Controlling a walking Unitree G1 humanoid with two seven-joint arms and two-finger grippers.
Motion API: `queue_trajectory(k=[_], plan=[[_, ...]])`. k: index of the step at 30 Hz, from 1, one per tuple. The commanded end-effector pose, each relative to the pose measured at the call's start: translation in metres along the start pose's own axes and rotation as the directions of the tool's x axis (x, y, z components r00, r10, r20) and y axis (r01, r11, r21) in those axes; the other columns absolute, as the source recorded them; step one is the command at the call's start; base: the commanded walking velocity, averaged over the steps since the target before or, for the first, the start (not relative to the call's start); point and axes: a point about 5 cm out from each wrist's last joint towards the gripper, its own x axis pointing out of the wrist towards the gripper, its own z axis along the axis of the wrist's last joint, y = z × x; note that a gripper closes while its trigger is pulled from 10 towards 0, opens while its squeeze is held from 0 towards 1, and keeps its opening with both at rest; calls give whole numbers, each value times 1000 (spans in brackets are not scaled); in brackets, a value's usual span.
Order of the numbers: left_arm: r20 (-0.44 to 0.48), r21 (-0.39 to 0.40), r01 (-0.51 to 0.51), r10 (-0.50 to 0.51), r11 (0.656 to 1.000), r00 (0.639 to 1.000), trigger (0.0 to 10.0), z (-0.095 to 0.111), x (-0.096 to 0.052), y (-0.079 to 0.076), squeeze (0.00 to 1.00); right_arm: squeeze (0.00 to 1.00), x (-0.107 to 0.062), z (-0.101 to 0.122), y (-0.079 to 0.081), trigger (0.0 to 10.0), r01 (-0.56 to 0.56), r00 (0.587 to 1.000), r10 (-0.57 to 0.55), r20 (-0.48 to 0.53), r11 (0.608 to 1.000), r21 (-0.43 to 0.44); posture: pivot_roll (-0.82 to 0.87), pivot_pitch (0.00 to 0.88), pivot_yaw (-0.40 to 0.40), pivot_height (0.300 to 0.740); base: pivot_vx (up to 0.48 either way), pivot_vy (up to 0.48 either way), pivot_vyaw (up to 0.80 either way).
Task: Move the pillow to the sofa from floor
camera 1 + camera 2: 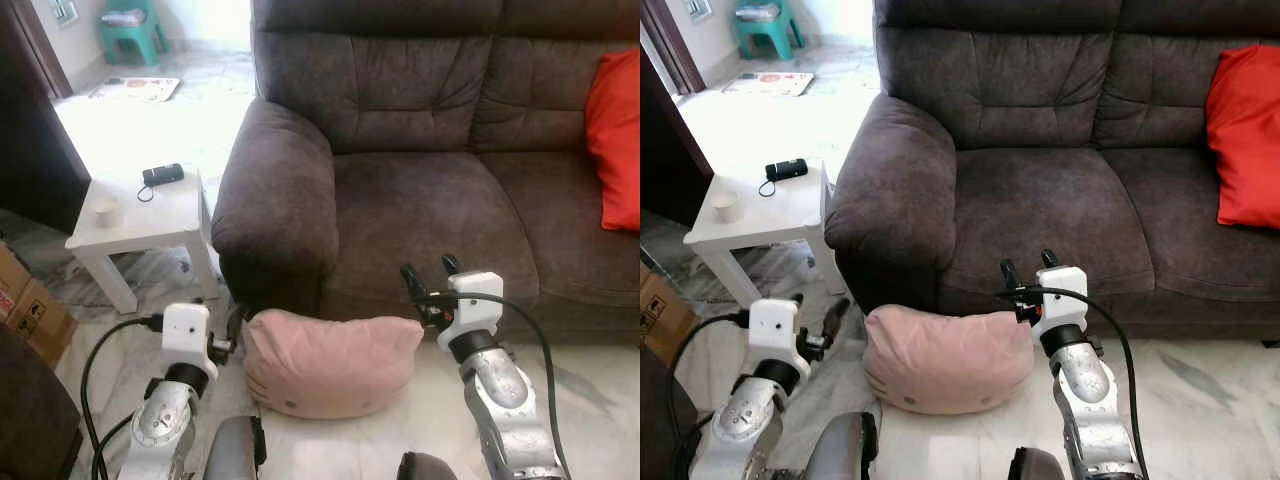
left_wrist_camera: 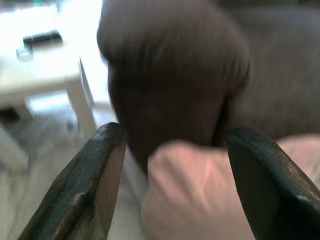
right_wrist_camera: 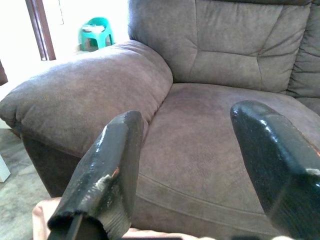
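**Kid:** Pillow (image 1: 330, 362), where is it?

**Helper:** It is pink, and it lies on the floor (image 1: 590, 400), right against the front of the sofa (image 1: 420, 215). It sits just below the sofa's arm and the near seat.

**Kid:** Which way does it lie?

**Helper:** Its long side runs from left to right, along the sofa front. It lies between the two arms, low and a bit ahead of them.

**Kid:** Where is the left gripper (image 1: 228, 338)?

**Helper:** It is just beside the pillow's left end. Its fingers (image 2: 95, 185) are spread wide and hold nothing. In the left wrist view the pillow shows between them, but that view is blurry, so I cannot tell if they touch it.

**Kid:** And the right gripper (image 1: 428, 278)?

**Helper:** It is up above the pillow's right end, in front of the seat edge. Its fingers (image 3: 107, 172) are spread wide too, and hold nothing. They point at the seat, not down at the pillow.

**Kid:** Which one is nearer?

**Helper:** I think the left one, since it is down at the pillow's level. The right one would have to come down first.

**Kid:** Is anything on the sofa?

**Helper:** A red cushion (image 1: 615, 140) leans at the far right. The near seat has nothing on it.

**Kid:** What about the little table (image 1: 185, 215)?

**Helper:** It holds a small cup (image 1: 106, 211) and a black thing with a cord (image 1: 162, 175). I cannot see inside the cup.
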Motion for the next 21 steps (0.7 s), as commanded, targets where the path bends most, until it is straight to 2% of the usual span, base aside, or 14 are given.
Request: queue_trajectory(k=[1,3,7,9,13,21], plan=[[-69,3,-16,16,1000,997,10000,-15,-4,5,0,0,2,1,-1,10000,2,1000,-2,5,1000,1,36,43,-16,591,0,0,0],[-147,-16,-53,51,998,988,10000,-34,-6,13,0,0,3,1,0,10000,-1,1000,1,3,1000,-2,38,45,-17,591,0,0,0],[-235,-34,-84,74,996,969,10000,-56,-10,19,0,0,3,2,1,10000,-5,1000,5,6,1000,1,33,47,-18,591,0,0,0],[-250,-62,-76,59,995,966,10000,-59,-12,19,0,0,3,2,1,10000,-4,1000,4,8,1000,1,36,47,-17,591,0,0,0],[-257,-56,-65,49,996,965,10000,-64,-13,18,0,0,4,2,1,10000,-3,1000,3,8,1000,1,35,51,-18,591,0,0,0],[-254,-70,-54,34,996,967,10000,-66,-12,18,0,0,5,2,2,10000,-4,1000,4,6,1000,10,39,51,-20,591,297,0,0]])
